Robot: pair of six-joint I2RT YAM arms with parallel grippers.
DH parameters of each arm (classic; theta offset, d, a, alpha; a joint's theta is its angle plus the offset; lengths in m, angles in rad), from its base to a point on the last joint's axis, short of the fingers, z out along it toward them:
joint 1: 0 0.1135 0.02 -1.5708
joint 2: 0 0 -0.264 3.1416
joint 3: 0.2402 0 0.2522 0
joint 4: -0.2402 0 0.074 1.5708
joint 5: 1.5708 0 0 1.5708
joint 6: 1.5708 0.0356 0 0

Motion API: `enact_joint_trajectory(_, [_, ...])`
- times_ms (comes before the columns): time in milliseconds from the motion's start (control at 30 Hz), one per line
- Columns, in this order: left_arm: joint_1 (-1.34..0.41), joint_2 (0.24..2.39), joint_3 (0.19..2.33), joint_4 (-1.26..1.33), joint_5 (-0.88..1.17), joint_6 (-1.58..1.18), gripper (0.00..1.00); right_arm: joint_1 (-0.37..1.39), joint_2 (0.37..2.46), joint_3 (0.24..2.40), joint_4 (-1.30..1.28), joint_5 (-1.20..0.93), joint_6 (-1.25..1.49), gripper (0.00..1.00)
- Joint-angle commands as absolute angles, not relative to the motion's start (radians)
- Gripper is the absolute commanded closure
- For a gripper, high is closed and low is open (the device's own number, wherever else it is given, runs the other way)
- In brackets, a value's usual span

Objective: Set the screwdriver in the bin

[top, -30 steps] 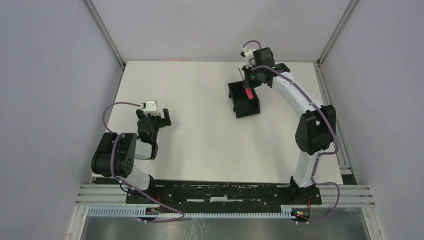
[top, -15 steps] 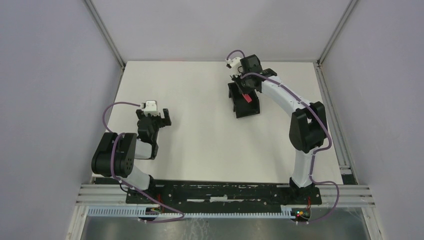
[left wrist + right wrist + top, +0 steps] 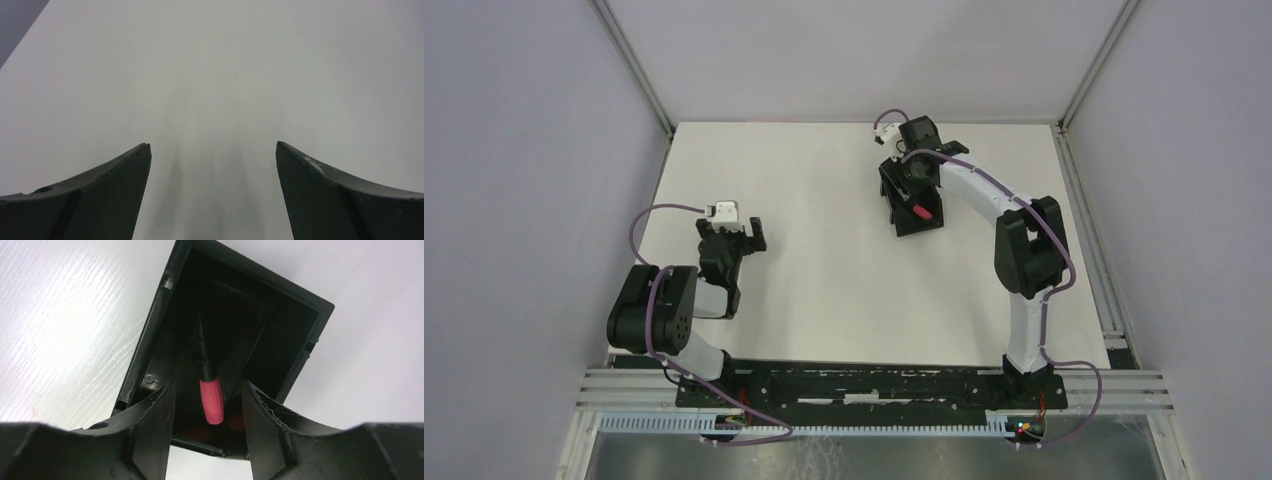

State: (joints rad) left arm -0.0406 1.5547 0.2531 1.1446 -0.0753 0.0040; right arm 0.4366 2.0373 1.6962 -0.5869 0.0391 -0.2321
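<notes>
The black bin [image 3: 920,230] stands on the white table at the back right. Inside it lies the screwdriver [image 3: 918,212], its red handle [image 3: 211,401] toward the camera and its dark shaft pointing deeper into the bin [image 3: 150,335]. My right gripper [image 3: 911,186] hovers over the bin's far end, open; in the right wrist view its fingers [image 3: 159,410] flank the handle with gaps on both sides, touching nothing. My left gripper [image 3: 746,238] rests at the near left, open and empty [image 3: 212,147].
Bare white table [image 3: 814,280] lies around the bin. Grey walls close off the back and both sides. A black rail [image 3: 864,385] with the arm bases runs along the near edge.
The right arm swung left and lower over the bin and its jaws opened. The screwdriver left the fingers and now lies inside the bin. The left arm has not moved.
</notes>
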Motion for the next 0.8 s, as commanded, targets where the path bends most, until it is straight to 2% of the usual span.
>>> enact_joint_trajectory(0, [-0.035, 1.537, 0.253, 1.161, -0.069, -0.015, 0.0, 0.439, 1.944, 1.75, -0.541, 0.061, -0.212, 0.43])
enact_joint_trajectory(67, [-0.035, 1.537, 0.253, 1.161, -0.069, -0.015, 0.0, 0.438, 1.913, 1.742, -0.529, 0.055, -0.203, 0.4])
enact_joint_trajectory(133, [-0.036, 1.537, 0.253, 1.162, -0.07, -0.015, 0.0, 0.438, 1.874, 1.716, -0.503, 0.052, -0.191, 0.3])
enact_joint_trajectory(233, [-0.036, 1.537, 0.253, 1.161, -0.069, -0.015, 0.0, 0.437, 1.803, 1.653, -0.457, 0.069, -0.174, 0.02])
enact_joint_trajectory(567, [-0.036, 1.537, 0.253, 1.161, -0.07, -0.015, 0.0, 0.382, 1.561, 1.405, -0.288, 0.159, -0.12, 0.02])
enact_joint_trajectory(767, [-0.036, 1.537, 0.253, 1.162, -0.071, -0.015, 0.0, 0.275, 1.321, 1.021, -0.012, 0.165, -0.056, 0.02])
